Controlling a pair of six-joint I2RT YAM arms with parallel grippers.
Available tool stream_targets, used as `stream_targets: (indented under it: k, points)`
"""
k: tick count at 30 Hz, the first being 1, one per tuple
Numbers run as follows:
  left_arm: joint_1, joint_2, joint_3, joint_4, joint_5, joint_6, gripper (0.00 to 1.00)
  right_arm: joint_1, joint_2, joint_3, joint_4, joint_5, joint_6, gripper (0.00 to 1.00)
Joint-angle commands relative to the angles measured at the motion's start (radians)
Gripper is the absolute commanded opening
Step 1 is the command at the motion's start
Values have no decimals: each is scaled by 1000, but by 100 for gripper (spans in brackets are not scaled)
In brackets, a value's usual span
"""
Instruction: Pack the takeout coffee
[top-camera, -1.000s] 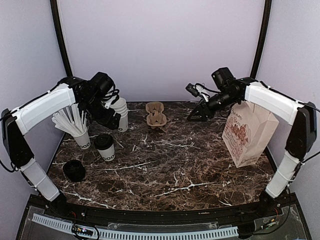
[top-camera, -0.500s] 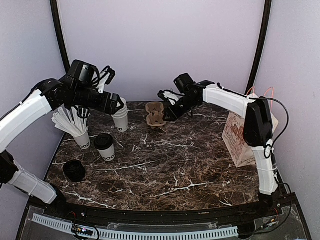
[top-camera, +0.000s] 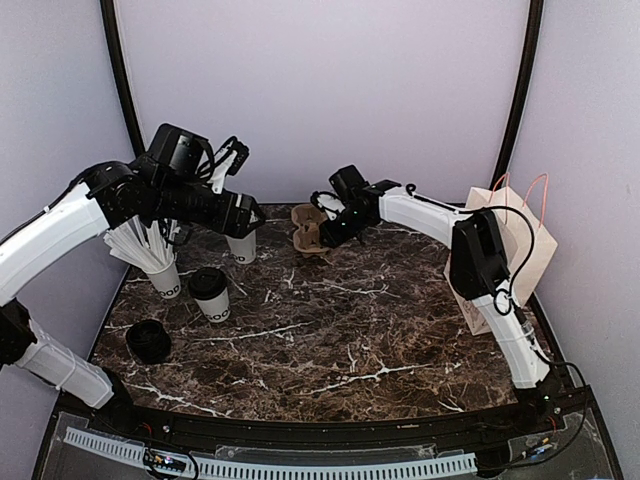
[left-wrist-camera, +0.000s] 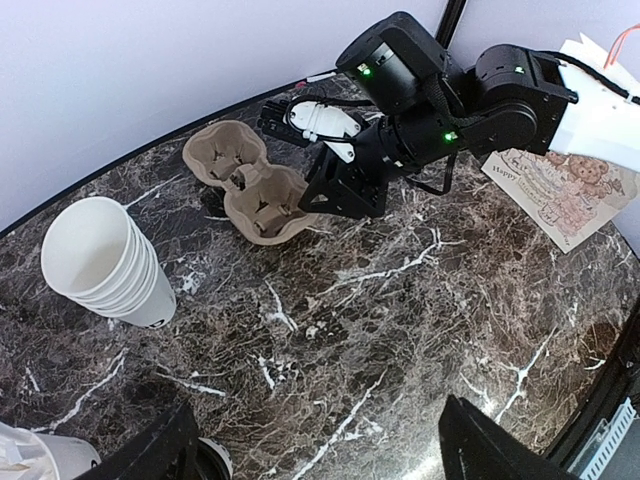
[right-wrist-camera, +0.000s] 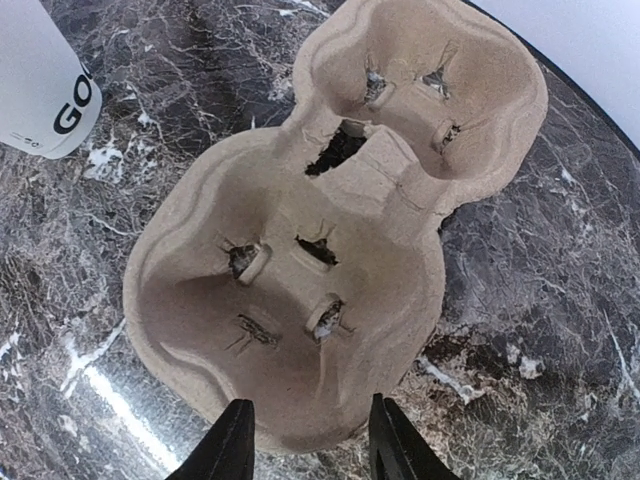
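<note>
Over the last second we see the right arm swing left from beside the paper bag (top-camera: 525, 240) to the far middle of the table. The right gripper (right-wrist-camera: 305, 440) now sits at the end of the cardboard cup carrier (top-camera: 305, 225), its fingers spread to either side of the rim and not yet pinching it. The left arm has lifted off the stack of cups (left-wrist-camera: 105, 260); the left gripper (left-wrist-camera: 320, 455) hovers above the table, fingers wide apart and empty. The takeout coffee (top-camera: 210, 293) stands untouched at the left, lid on, just near of the cup of straws (top-camera: 150, 260). We judge the carrier is being fetched first, so packing the coffee has hardly begun.
</note>
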Motion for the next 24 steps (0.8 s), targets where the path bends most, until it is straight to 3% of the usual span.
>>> stream_targets:
  k: [1, 15, 21, 24]
  points:
    - [-10, 5, -15, 10, 4, -25, 86, -6, 35, 62, 24, 23, 29, 39]
    - [-25, 18, -14, 9, 19, -50, 86, -14, 69, 92, -4, 16, 30, 46]
    - [-27, 21, -25, 17, 25, -48, 85, -12, 35, 57, -9, -3, 28, 62]
    - [-27, 25, -25, 18, 27, -45, 86, -11, 30, 44, -16, -21, 33, 63]
